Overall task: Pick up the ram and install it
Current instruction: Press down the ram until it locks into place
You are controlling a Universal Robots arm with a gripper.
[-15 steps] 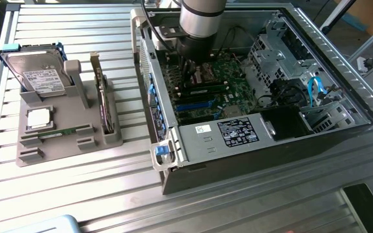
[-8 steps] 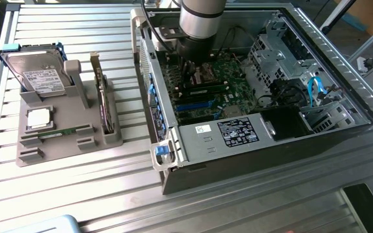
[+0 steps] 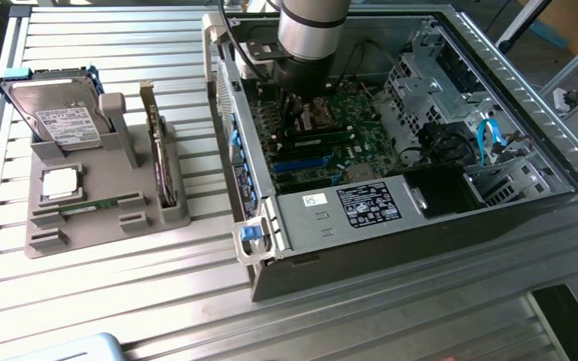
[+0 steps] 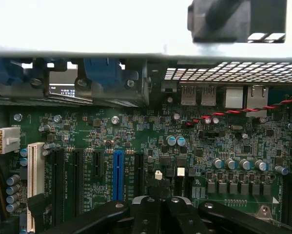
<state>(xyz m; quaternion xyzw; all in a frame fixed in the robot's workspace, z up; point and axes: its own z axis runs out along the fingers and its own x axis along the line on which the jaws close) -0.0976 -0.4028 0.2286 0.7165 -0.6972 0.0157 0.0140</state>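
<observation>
The arm point(image 3: 312, 34) reaches into the open case point(image 3: 530, 113); case walls and the drive cage point(image 3: 424, 90) hem the motherboard point(image 4: 136, 141).

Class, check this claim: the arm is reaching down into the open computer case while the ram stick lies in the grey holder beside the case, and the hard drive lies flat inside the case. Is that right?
Not quite. The exterior view shows the hard drive standing in the grey holder, outside the open computer case. The rest holds: the arm reaches into the case, and the ram lies in the holder.

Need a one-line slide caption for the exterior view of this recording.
Arm's gripper lowered inside the open computer case over the motherboard; hard drive in the parts holder alongside.
</observation>
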